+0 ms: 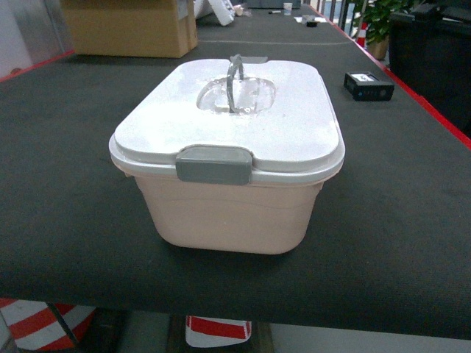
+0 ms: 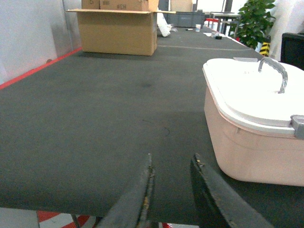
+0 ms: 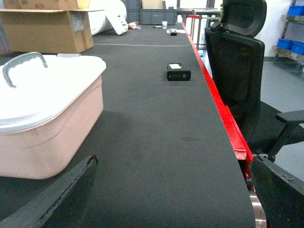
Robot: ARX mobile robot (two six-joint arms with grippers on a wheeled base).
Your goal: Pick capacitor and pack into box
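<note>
The box (image 1: 227, 213) is a pale peach-pink tub in the middle of the black table, its white lid (image 1: 287, 125) on, the grey handle (image 1: 235, 79) standing up and the front grey clasp (image 1: 214, 163) down. The capacitor (image 1: 368, 86), a small black block with a white label, lies on the table behind and to the right of the box. Neither gripper shows in the head view. My left gripper (image 2: 172, 157) hovers low at the table's near edge, left of the box (image 2: 251, 152), narrowly open and empty. On the other side of the box (image 3: 47, 142), my right gripper (image 3: 174, 160) is wide open and empty, with the capacitor (image 3: 178, 72) far ahead of it.
A brown cardboard carton (image 1: 129, 28) stands at the back left of the table. A red strip (image 3: 223, 114) lines the table's right edge, and a black office chair (image 3: 237, 61) stands just beyond it. A potted plant (image 1: 379, 22) is at the back right.
</note>
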